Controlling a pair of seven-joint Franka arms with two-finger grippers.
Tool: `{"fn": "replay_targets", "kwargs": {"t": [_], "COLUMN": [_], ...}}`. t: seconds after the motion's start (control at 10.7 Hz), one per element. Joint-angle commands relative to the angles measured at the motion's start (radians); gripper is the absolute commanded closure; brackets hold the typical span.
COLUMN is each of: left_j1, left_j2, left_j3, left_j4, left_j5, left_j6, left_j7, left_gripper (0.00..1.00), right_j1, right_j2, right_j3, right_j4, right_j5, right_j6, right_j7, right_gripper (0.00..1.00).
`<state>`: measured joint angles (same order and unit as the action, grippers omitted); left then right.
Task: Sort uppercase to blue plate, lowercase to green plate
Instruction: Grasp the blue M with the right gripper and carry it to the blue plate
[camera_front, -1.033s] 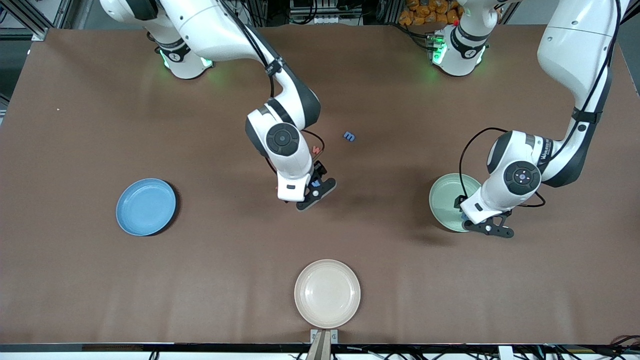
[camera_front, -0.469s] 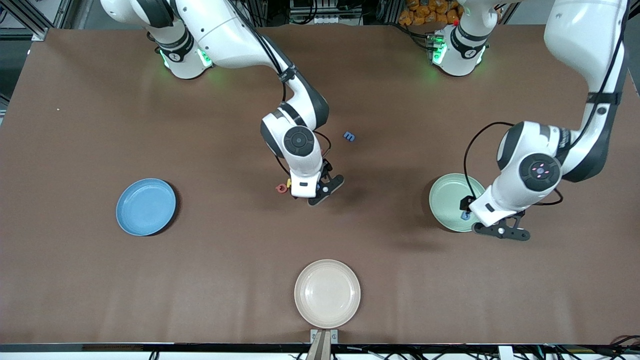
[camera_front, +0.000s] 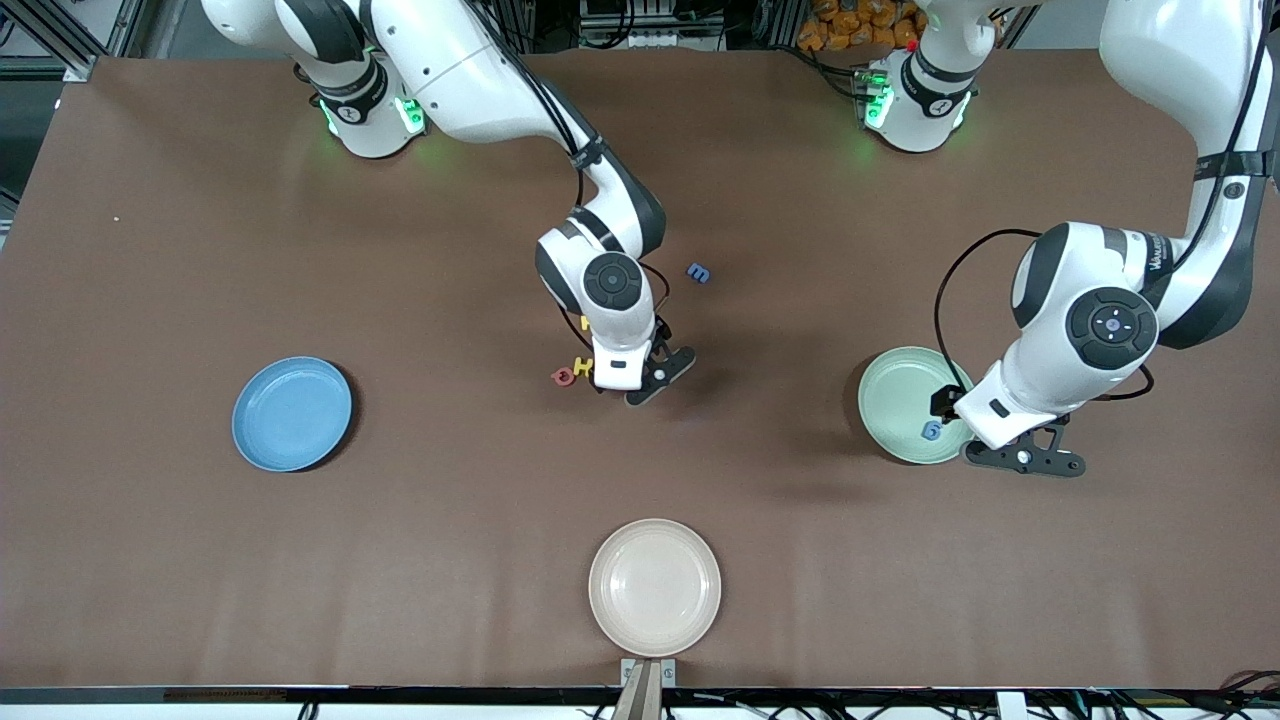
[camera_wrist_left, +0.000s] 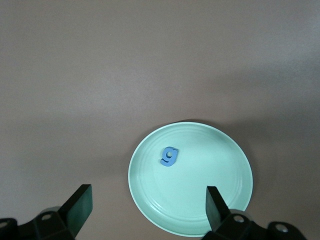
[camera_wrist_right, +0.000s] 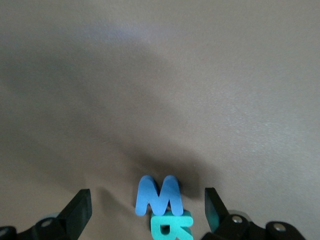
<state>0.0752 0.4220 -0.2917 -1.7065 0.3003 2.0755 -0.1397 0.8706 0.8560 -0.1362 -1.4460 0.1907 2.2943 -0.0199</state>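
Both grippers have their jaws wide open and hold nothing. The right gripper (camera_front: 650, 380) has come down beside the red Q (camera_front: 563, 376) and yellow H (camera_front: 583, 367). Its wrist view alone shows the blue M (camera_wrist_right: 159, 195) touching a teal letter (camera_wrist_right: 171, 226). The left gripper (camera_front: 1025, 457) has risen above the green plate (camera_front: 890, 395), where the blue g (camera_front: 932, 431) lies. The blue plate (camera_front: 292, 413) sits well apart.

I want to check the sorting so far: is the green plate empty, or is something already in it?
Not empty. The green plate holds one blue g, lying flat inside the rim; nothing else is in it.
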Motion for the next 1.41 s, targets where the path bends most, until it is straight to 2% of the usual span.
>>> {"fn": "replay_targets", "kwargs": {"t": [0.0,0.19,0.28,0.38,0.84,1.03,1.31], "left_j1": [-0.006,-0.006,-0.006,-0.006,-0.006,-0.006,-0.011], "left_j2": [-0.005,-0.005,-0.005,-0.005,-0.003,-0.003,-0.009], "left_j3": [0.009,0.009,0.009,0.009,0.009,0.009,0.0], "left_j4": [0.007,0.008,0.008,0.008,0.007,0.007,0.008], "left_j5": [-0.027,-0.027,-0.027,-0.027,-0.027,-0.027,-0.027], "left_j6": [-0.015,-0.015,-0.015,-0.015,-0.015,-0.015,-0.015], "left_j7": [0.029,0.029,0.031,0.031,0.031,0.031,0.022], "left_gripper": [0.0,0.0,0.0,0.0,0.0,0.0,0.0], "right_j1": [0.016,0.018,0.018,0.018,0.015,0.007,0.002], "right_j2": [0.014,0.015,0.015,0.014,0.003,-0.038,-0.107], "right_j3": [-0.01,-0.01,-0.01,-0.01,-0.01,-0.026,-0.149], "right_j4": [-0.001,-0.004,-0.01,-0.011,-0.011,-0.004,0.002], "right_j5": [0.018,0.018,0.016,0.016,0.009,0.009,0.018], "right_j6": [0.017,0.016,0.016,0.016,0.004,-0.059,-0.177], "right_j7": [0.011,0.011,0.011,0.011,0.009,0.023,0.023], "right_gripper": [0.0,0.0,0.42,0.98,1.0,1.0,1.0]}}
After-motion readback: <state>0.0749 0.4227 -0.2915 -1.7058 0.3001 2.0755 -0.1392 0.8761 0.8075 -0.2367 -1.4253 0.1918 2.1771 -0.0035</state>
